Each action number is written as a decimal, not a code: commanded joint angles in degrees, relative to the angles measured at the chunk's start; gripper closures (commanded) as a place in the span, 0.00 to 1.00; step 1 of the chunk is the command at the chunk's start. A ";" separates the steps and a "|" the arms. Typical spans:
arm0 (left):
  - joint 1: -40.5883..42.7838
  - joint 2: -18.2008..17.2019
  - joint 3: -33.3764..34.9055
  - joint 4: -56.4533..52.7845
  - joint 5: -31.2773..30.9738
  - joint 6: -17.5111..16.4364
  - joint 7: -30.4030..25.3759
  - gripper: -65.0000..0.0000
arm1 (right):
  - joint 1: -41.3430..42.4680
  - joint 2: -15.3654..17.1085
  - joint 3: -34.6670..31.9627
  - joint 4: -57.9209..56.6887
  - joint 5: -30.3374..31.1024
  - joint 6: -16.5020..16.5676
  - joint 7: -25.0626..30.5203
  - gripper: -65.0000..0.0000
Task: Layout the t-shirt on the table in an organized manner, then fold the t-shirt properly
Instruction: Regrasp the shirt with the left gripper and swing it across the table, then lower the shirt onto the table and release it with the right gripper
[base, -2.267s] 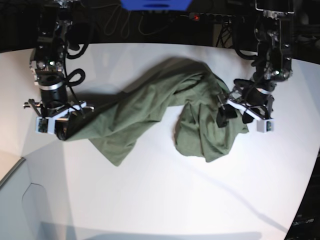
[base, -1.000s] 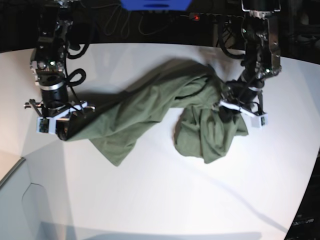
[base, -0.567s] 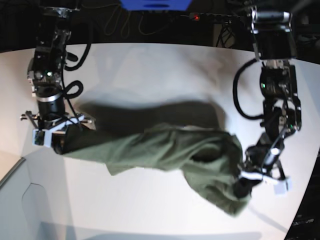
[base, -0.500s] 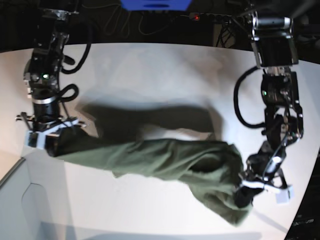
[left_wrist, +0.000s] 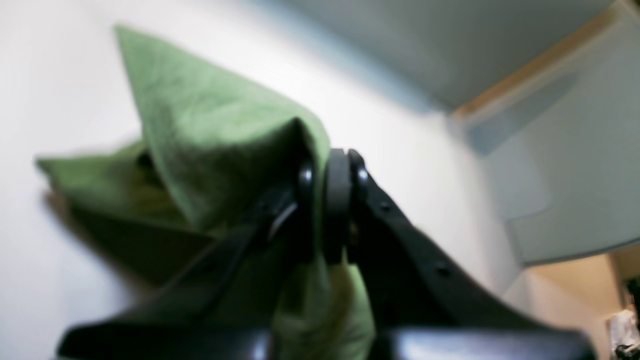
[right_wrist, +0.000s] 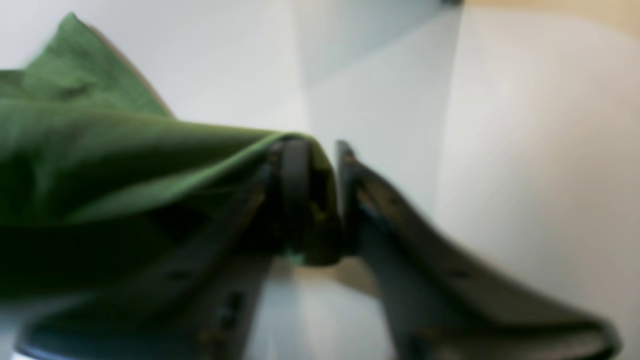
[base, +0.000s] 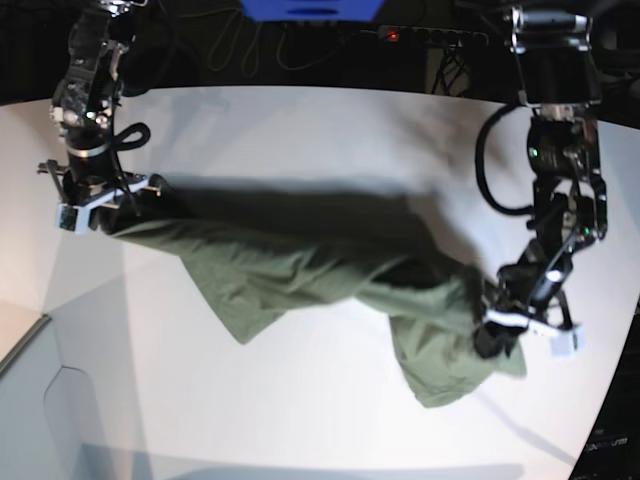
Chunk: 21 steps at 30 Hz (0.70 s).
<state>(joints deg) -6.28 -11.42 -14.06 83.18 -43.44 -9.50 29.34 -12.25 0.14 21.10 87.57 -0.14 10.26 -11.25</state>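
Behind the far edge we see darkness, tangled black cables, a blue box and a power strip

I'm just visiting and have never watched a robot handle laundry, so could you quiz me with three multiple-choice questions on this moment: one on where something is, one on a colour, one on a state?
1. Where is the olive-green cotton t-shirt?
A. Strung between both grippers over the white table
B. Folded at the table's far edge
C. On the floor

2. What colour is the shirt?
A. Blue
B. Olive green
C. Red

3. How do the left gripper and right gripper stand?
A. Both open
B. One open
C. Both shut on cloth

Answers: 1 A, each end hangs from a gripper; 2 B, every view shows green; 3 C, wrist views show cloth pinched.
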 joint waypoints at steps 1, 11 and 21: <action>-0.35 -0.67 -0.22 1.18 -0.91 -0.74 -2.05 1.00 | -0.01 0.43 0.30 0.30 0.01 -0.46 1.62 0.68; 9.58 -0.76 -0.22 1.09 -0.56 -0.74 -2.57 1.00 | -1.60 0.34 3.64 6.45 0.01 -0.46 1.88 0.34; 15.03 -0.58 -4.62 1.09 -0.47 -1.27 -2.13 1.00 | 9.57 2.01 -6.29 -1.64 0.10 -0.37 1.44 0.33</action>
<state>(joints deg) 9.17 -11.44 -18.61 83.24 -43.16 -9.91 28.12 -3.07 1.91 14.48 84.95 -0.14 9.69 -10.74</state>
